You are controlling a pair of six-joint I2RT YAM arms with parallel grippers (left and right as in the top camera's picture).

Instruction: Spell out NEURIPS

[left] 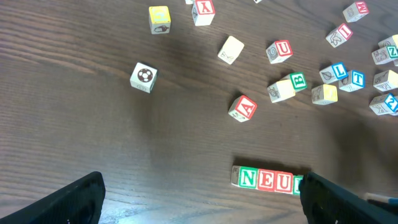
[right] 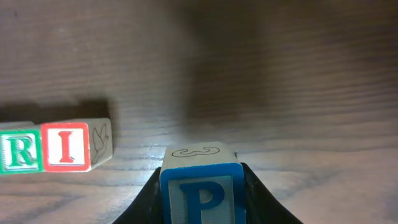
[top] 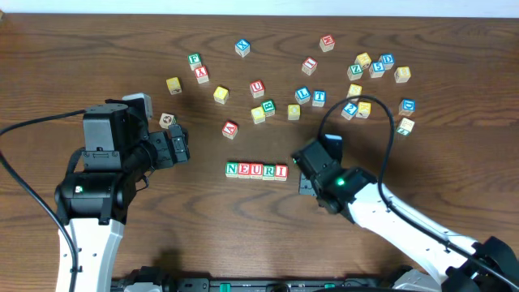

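Right jaws are gripping the P [right: 200, 194], holding it low just right of the I [right: 65, 146], apparently lining it up as the NEURI row's [top: 256, 170] next letter. Left jaws are hanging wide and empty over the counter [top: 65, 65], keeping clear.

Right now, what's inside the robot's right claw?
A blue P block, pinched between the right gripper's fingers. Its top face shows the P. The fingers cover its sides, and its underside is out of sight.
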